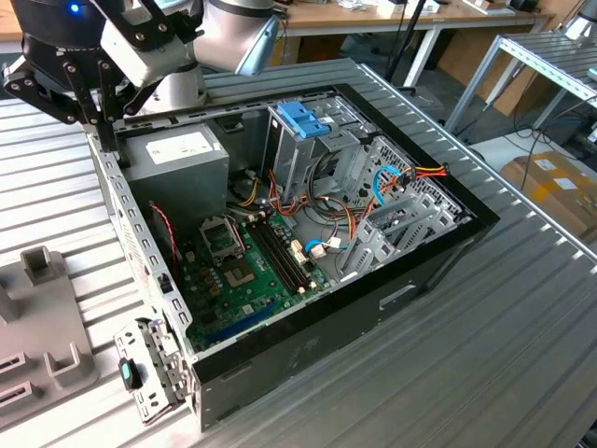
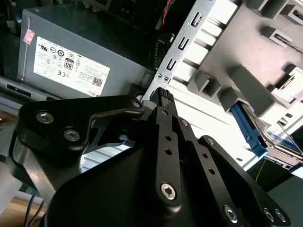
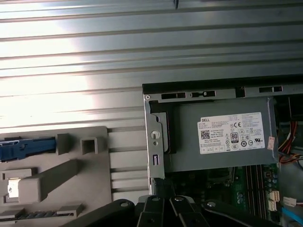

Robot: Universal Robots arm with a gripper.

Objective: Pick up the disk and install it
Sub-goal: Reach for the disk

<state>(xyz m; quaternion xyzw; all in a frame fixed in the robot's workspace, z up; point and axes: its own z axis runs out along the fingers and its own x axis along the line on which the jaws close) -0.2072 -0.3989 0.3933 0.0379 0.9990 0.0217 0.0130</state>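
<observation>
The claw hangs closed and empty over a corner of the open computer case, next to the grey power supply. The disk lies in a grey holder on the bench beside the case, apart from the claw

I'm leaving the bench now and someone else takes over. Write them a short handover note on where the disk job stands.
Claw: hovers over the rear corner of the open case, next to the power supply, and is not holding the disk.
Disk: lies in the grey fixture beside the case, away from the claw.
Done: nothing that shows.
Left: both the pickup and the install.
</observation>
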